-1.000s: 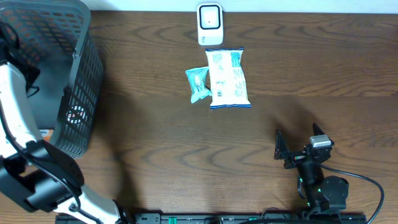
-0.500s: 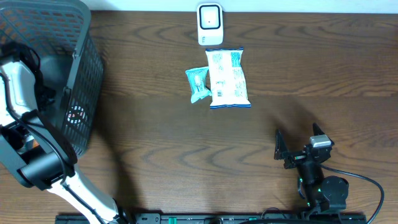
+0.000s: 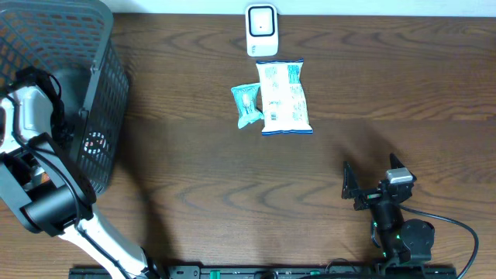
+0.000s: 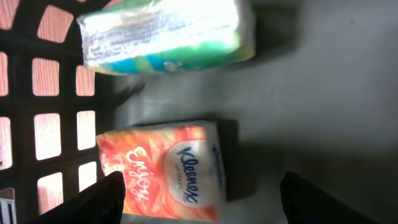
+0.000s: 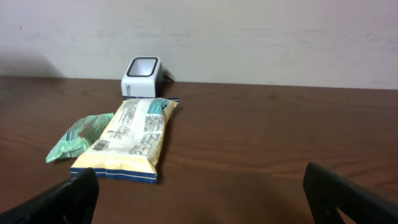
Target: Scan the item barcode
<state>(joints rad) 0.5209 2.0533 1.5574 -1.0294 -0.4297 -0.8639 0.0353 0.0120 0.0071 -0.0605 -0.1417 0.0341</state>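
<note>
The white and black left arm is reaching down into the dark grey plastic mesh basket, which is standing at the left edge of the dark brown wooden counter. Its jaws are standing wide apart, released, and they are grasping nothing. In the left wrist view the two black fingers are showing only at the bottom corners.

Between them, on the grey floor of the basket, an orange soft tissue pack with a blue Kleenex logo is lying flat, just beside the lattice wall. One finger is hanging close over its edge and the other is well apart from it. Whether the near finger is touching the pack, one cannot tell. A second packet, green and blue with a shiny silver end, is lying farther up in the same view, near the tissue pack but apart from it.

The small white barcode scanner is standing at the far edge of the counter, in the middle. Just in front of it a pale yellow snack bag with blue printing is lying flat, and a small crumpled teal packet is touching its left side.

The right arm is resting at the near right of the counter, well apart from these things. Its jaws are fully released and empty, and they are pointing toward the scanner.
</note>
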